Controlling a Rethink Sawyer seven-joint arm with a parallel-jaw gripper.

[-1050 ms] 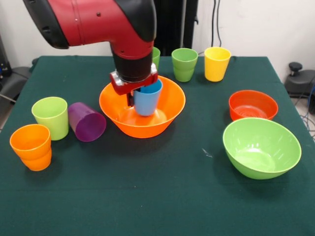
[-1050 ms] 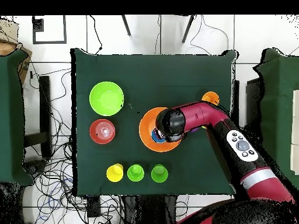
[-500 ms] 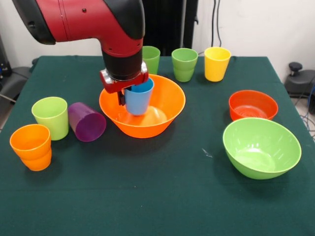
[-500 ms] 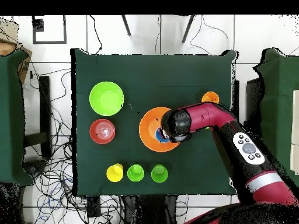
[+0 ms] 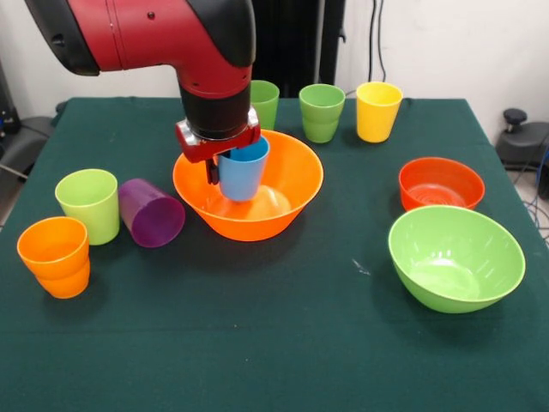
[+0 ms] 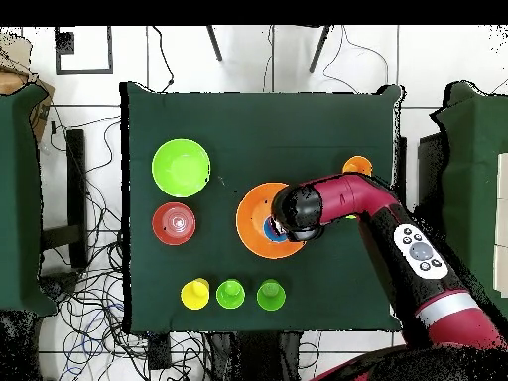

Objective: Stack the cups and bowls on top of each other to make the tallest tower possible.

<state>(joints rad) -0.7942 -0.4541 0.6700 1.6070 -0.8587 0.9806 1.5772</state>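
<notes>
A dark green cloth covers the table (image 5: pixel 283 343), with pale walls behind it and cables on the floor around it. My hand (image 5: pixel 225 163) hangs over the large orange bowl (image 5: pixel 292 184) near the table's middle, clamped on the rim of the blue cup (image 5: pixel 243 172), which I hold upright inside the bowl's hollow; I cannot tell whether its base touches the bowl.

In the front view, taking the orange bowl as the clock's centre: at 9 o'clock the purple cup (image 5: pixel 151 213) lies on its side, mouth facing the camera, just beside the upright lime cup (image 5: pixel 89 204). Further toward 8 o'clock stands the orange cup (image 5: pixel 56 256), which looks like two nested. Toward 12 and 1 o'clock a row of three stands upright: a green cup (image 5: pixel 265 102) partly behind my arm, a darker green cup (image 5: pixel 322 112) and the yellow cup (image 5: pixel 377 110). At 3 o'clock sits the small red-orange bowl (image 5: pixel 441 184), and at 4 o'clock, just in front of it, the large lime-green bowl (image 5: pixel 455 257), both empty and mouth up
</notes>
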